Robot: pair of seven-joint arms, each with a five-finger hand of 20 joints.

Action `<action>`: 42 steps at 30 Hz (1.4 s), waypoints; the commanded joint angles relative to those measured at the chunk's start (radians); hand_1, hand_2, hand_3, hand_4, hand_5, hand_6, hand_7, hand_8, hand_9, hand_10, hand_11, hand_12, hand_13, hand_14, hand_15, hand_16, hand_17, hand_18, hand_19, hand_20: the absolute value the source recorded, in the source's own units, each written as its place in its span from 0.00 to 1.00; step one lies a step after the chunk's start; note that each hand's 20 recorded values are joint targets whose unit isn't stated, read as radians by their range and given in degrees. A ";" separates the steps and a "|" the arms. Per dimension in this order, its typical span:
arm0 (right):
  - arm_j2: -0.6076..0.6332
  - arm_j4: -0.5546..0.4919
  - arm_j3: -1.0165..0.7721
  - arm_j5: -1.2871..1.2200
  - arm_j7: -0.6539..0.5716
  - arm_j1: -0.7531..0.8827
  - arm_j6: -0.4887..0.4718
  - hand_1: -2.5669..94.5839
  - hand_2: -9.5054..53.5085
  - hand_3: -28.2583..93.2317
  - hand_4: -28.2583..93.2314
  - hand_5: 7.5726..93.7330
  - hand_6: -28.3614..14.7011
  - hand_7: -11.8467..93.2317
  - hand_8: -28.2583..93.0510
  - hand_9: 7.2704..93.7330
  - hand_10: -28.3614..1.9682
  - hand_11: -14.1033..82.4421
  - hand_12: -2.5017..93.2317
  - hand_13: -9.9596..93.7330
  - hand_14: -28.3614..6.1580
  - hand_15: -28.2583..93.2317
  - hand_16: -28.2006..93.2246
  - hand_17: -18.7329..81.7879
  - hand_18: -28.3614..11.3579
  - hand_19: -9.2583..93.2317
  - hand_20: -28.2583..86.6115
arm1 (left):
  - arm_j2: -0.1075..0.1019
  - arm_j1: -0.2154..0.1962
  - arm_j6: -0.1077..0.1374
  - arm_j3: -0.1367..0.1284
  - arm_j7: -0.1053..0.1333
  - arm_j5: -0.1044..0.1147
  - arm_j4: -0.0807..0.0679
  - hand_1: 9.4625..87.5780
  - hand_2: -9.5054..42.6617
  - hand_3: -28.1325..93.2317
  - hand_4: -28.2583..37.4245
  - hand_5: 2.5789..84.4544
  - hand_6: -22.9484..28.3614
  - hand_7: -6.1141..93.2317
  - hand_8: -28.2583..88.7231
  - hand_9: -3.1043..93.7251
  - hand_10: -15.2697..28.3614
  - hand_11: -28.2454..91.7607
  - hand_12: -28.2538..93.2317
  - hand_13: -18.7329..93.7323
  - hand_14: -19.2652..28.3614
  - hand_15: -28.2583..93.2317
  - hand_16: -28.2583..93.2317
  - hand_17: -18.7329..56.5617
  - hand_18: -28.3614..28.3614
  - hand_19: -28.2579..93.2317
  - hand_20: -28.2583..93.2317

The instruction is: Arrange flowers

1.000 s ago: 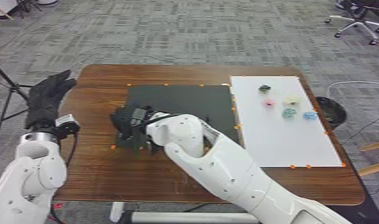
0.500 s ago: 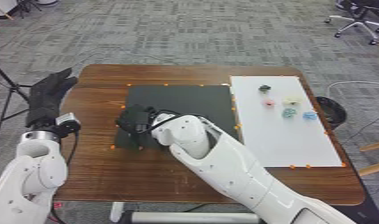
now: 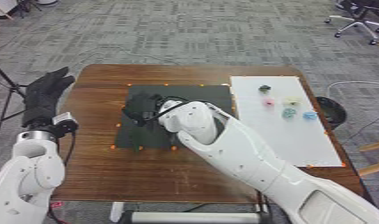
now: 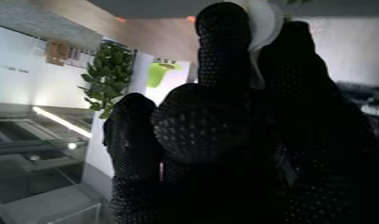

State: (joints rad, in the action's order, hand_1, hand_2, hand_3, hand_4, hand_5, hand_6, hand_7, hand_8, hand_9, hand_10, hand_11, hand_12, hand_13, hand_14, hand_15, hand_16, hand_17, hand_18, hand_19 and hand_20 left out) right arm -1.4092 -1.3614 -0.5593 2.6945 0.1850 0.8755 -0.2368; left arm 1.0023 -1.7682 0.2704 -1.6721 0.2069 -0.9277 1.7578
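Observation:
Over the black mat (image 3: pixel 190 92), toward its left half, is my right hand (image 3: pixel 143 106). From the wrist, the right hand (image 4: pixel 212 125) shows its thumb bent in front of the fingers, closed on a smooth white curved thing (image 4: pixel 269 31); most of that thing is hidden by the glove. On the white board (image 3: pixel 301 145) lie a dark green flower piece (image 3: pixel 264 88), a pink flower (image 3: pixel 269 102), a cream flower (image 3: pixel 292 101), a teal flower (image 3: pixel 288 113) and a blue flower (image 3: pixel 310 115). My left hand (image 3: pixel 45 97) is open beside the table's left edge.
Orange markers line the mat and the board on the brown table (image 3: pixel 92 170). A black bin (image 3: pixel 332 114) stands on the floor past the right edge. A tripod (image 3: pixel 9 95) stands left of the table, near my left hand.
My right hand has moved away from the robot and a little to the right over the mat. My left hand has barely shifted. The flowers on the board have stayed put.

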 commanded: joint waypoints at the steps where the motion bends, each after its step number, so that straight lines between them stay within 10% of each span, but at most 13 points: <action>1: 0.002 -0.053 0.019 -0.196 -0.114 -0.048 -0.030 0.62 0.05 0.66 0.09 0.79 0.71 0.35 0.32 0.97 0.68 0.33 0.23 1.00 0.81 0.67 0.54 0.75 0.31 1.00 0.74 | 0.006 -0.005 0.006 -0.006 -0.006 -0.003 0.009 0.20 0.66 0.80 0.00 0.58 0.51 0.21 0.17 0.57 0.68 0.40 0.32 0.50 0.71 0.32 0.23 0.33 0.67 0.29 0.35; 29: -0.094 -0.052 -0.060 -0.346 -0.224 0.137 -0.133 0.63 0.05 0.66 0.10 0.80 0.70 0.34 0.32 0.97 0.67 0.33 0.23 1.00 0.80 0.68 0.54 0.76 0.31 1.00 0.74 | 0.047 0.001 -0.025 -0.034 -0.029 -0.044 0.009 0.21 0.69 0.79 0.00 0.59 0.51 0.22 0.17 0.58 0.67 0.41 0.32 0.50 0.71 0.33 0.23 0.33 0.67 0.29 0.35; 42: -0.076 0.012 -0.101 -0.020 -0.036 0.146 -0.052 0.63 0.05 0.65 0.10 0.80 0.70 0.34 0.32 0.97 0.67 0.32 0.23 1.00 0.80 0.68 0.54 0.75 0.31 1.00 0.75 | 0.050 0.001 -0.027 -0.036 -0.031 -0.047 0.009 0.21 0.69 0.80 0.00 0.59 0.51 0.22 0.17 0.58 0.67 0.41 0.32 0.50 0.71 0.33 0.23 0.33 0.67 0.29 0.35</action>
State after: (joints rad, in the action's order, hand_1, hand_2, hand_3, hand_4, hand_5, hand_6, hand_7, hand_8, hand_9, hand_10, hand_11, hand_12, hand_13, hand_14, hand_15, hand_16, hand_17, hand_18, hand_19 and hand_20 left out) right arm -1.5044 -1.3773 -0.6495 2.4898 0.0324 1.0211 -0.3532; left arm 1.0440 -1.7671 0.2523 -1.7027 0.1823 -0.9702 1.7588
